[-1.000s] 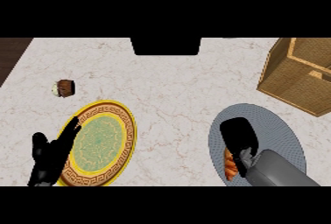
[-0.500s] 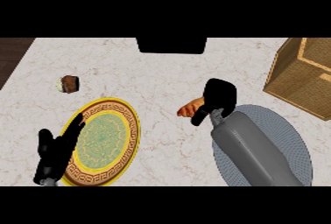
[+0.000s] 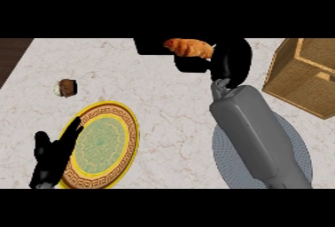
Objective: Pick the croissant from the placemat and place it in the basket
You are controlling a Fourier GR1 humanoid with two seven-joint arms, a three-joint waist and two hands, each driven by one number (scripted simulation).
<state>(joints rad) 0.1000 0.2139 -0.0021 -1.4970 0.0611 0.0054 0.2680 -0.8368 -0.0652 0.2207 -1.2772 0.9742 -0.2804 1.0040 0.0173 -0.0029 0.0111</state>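
The right hand (image 3: pixel 230 60) is curled around one end of the croissant (image 3: pixel 188 47), carrying it in the air left of the basket (image 3: pixel 306 74), so next it should swing right over the basket's opening and let go there.

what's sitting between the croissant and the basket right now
Nothing on the counter does. The croissant is held up in the right hand, and only that hand lies between it and the basket at the right edge.
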